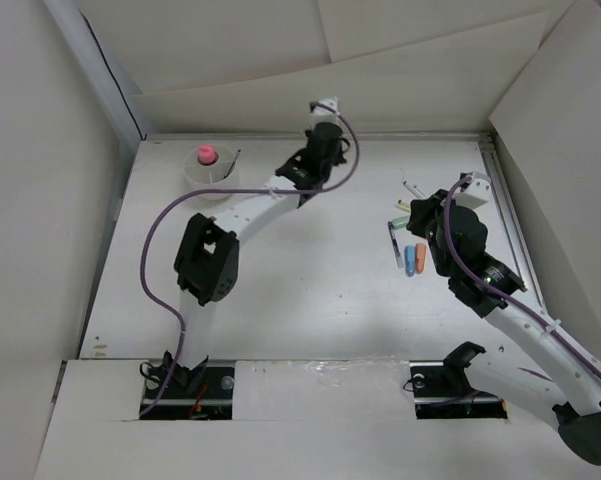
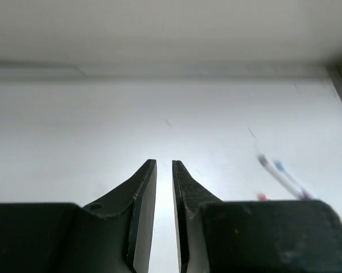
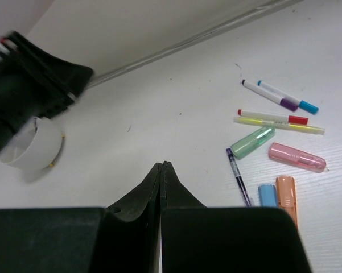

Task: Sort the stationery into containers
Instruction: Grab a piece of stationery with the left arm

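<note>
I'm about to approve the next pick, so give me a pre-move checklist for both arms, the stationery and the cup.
1. Right gripper empty: ok, shut on nothing.
2. Its jaws open for a pick: not ok.
3. Pink piece and orange piece lying loose on the table: ok.
4. White cup upright: ok, pink-capped tube in it.
5. Left gripper empty: ok, narrow gap, nothing between.
6. Free cup compartments: cannot tell.
</note>
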Controlling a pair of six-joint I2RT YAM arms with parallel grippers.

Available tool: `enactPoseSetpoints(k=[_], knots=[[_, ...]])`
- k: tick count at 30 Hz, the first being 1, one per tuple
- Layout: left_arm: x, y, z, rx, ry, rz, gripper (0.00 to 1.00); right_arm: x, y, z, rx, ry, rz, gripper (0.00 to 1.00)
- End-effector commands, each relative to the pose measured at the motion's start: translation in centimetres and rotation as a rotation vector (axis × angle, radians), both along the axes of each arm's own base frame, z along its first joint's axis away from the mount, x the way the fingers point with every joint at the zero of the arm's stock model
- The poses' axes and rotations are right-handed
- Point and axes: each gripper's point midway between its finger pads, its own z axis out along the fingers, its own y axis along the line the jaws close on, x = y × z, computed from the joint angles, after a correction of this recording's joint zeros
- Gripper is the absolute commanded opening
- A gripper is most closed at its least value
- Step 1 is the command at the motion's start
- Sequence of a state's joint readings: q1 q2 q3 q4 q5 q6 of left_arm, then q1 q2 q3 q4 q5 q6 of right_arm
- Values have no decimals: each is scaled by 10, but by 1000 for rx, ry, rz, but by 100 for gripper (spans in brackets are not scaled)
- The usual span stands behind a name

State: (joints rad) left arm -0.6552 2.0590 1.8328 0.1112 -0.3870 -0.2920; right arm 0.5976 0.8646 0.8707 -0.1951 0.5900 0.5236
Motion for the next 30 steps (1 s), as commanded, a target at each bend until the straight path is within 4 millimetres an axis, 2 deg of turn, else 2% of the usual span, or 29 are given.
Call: enactPoseSetpoints(k=[1,3,5,6,9,10,11,13,15,16,17,19,22,23,24,27,30], knots=[[-51,-55,-82,32,230,-141,14,-2,-10,26,34,-41,-60,0],[-72,-81,-108,41,288,-204,14,-3,-10,23,35,-31,-61,0],[-87,-93,-125,49,323,-221,14,-5,-14,28,38,-39,-75,2],[-99,-106,-136,67,337,-248,17,-6,-21,29,30,-38,-106,3],[-112,-124,-152,85,360,-268,25,-13,-29,36,39,-56,-126,13],[-122,-134,-156,89,372,-283,26,-15,-30,38,45,-63,-126,17],[-120,-137,-154,79,373,-280,26,-18,-33,43,56,-78,-126,23],[-129,-149,-166,86,386,-297,26,-20,-30,45,65,-83,-102,29],[-127,-153,-167,78,389,-293,26,-20,-28,45,57,-81,-90,31],[-127,-152,-176,92,403,-291,26,-20,-26,45,59,-80,-78,31],[-127,-155,-171,82,400,-300,26,-20,-26,45,59,-80,-78,31],[-129,-157,-177,85,411,-309,26,-20,-23,47,57,-86,-62,31],[-138,-168,-173,79,407,-339,30,-19,-18,44,54,-77,-39,32],[-143,-171,-178,94,405,-335,32,-19,-18,44,54,-76,-39,32],[-141,-175,-169,78,389,-338,32,-19,-18,44,54,-76,-39,32],[-143,-180,-183,112,402,-341,33,-20,-16,48,67,-90,-21,32],[-140,-184,-184,111,401,-341,33,-23,-16,51,70,-105,-9,32]])
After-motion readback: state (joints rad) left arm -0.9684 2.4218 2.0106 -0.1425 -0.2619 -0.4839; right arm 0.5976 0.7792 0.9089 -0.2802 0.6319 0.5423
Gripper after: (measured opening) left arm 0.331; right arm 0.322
